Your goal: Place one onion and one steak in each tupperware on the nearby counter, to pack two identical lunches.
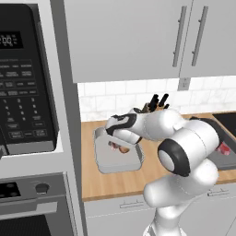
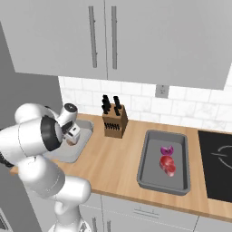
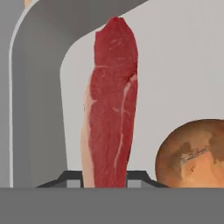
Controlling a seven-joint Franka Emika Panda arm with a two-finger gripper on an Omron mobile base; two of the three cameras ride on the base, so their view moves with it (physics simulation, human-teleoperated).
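Over the left tupperware (image 1: 107, 161) on the counter (image 2: 118, 163), gripper (image 3: 105, 177) jaws clamp 1 steak (image 3: 111, 105) beside a brown onion (image 3: 192, 153); 2nd tupperware (image 2: 152, 174) holds steak and purple onion.

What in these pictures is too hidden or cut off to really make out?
- Gripper: in the hand view its tips sit behind the steak and the bottom edge, so the grip is unclear.
- Left tupperware: in the left base view the arm covers its contents.
- Onion: cut off by the hand view's right and lower edges.
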